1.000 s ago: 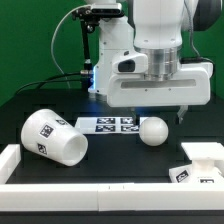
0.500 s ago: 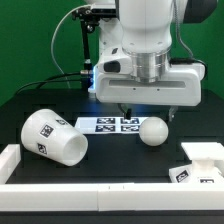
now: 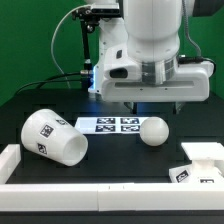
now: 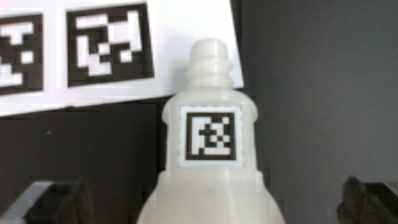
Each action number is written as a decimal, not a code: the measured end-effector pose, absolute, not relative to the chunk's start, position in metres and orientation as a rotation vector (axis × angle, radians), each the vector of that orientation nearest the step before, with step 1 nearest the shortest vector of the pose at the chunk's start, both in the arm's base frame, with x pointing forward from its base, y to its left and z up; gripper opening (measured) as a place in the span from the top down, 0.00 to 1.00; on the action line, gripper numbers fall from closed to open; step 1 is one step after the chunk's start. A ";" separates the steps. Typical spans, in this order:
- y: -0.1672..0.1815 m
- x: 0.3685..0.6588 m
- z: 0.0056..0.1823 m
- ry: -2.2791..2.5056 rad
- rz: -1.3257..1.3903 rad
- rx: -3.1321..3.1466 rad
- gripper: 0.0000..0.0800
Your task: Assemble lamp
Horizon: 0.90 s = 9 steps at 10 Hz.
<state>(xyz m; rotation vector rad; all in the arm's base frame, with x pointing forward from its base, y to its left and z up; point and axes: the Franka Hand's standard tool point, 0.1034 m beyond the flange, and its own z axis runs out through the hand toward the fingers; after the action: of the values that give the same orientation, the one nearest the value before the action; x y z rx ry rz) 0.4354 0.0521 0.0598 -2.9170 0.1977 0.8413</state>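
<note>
Closing off-centre, the wide-open gripper (image 3: 150, 110) above the bulb (image 3: 152, 131) could touch one side first and send it rolling away.

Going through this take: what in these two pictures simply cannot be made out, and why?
Base: exterior view, cut off by the right edge, tag too small to read.
Hand: wrist view, only blurred finger stubs; the rest cut off by the edge.
Bulb: wrist view, its round end runs off the edge.
</note>
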 end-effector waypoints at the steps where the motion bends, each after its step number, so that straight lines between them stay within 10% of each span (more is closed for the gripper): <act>1: 0.052 0.441 0.059 0.148 0.857 -2.905 0.13; 9: 0.047 0.436 0.049 0.271 1.117 -2.796 0.13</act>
<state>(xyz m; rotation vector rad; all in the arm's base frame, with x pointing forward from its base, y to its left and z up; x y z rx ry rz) 0.4364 0.0474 0.0489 -2.7959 0.2710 1.1171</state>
